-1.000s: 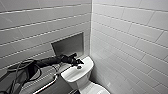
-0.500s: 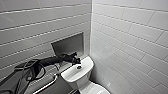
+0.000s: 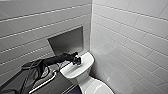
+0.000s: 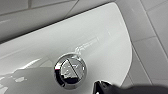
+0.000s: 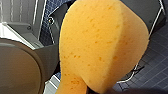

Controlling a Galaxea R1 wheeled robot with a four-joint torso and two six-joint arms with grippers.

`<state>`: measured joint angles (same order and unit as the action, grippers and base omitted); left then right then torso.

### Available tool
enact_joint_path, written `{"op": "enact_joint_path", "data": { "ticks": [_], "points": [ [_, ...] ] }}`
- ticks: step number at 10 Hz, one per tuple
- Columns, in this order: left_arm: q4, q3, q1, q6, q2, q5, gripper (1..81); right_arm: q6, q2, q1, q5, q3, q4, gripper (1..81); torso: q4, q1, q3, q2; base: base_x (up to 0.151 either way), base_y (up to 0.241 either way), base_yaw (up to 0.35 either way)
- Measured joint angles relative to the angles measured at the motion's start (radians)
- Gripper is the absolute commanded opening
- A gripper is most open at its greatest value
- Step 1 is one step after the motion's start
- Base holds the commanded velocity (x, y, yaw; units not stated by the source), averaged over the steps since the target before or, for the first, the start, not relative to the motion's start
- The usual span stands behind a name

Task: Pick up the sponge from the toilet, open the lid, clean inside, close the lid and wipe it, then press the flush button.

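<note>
Left gripper [image 3: 77,60] poised over tank top of the toilet [image 3: 93,84], close to the flush button [image 4: 70,70]; closed. The sponge [image 5: 102,45] clamped in right gripper [image 5: 100,90], above tiled floor [image 5: 155,65].

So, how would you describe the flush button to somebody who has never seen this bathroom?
In the corner of the white tiled walls stands the white toilet. On its flat tank top sits the flush button. It is the one round, shiny metal disc on that smooth white surface.
</note>
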<state>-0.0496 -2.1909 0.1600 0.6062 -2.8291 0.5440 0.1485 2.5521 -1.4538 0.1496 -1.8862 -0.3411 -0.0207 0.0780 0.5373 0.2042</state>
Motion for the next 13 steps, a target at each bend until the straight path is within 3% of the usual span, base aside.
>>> {"op": "enact_joint_path", "data": {
  "ticks": [4,9,13],
  "points": [
    [0.014,-0.033,0.0,0.0,-0.004,-0.004,1.0,0.0,0.004,0.008,0.003,0.0,0.0,1.0,0.0,0.0,0.008,-0.001,0.0,0.0,0.0],
    [0.04,-0.176,0.032,0.0,-0.063,-0.032,1.0,0.0,0.006,0.007,0.007,0.0,0.0,1.0,0.0,0.0,0.008,-0.001,0.0,0.0,0.0],
    [0.108,-0.239,0.048,-0.002,-0.117,-0.063,1.0,0.0,0.015,0.007,0.006,-0.001,0.0,1.0,0.0,0.0,0.008,-0.001,0.0,0.0,0.0]
  ]
}}
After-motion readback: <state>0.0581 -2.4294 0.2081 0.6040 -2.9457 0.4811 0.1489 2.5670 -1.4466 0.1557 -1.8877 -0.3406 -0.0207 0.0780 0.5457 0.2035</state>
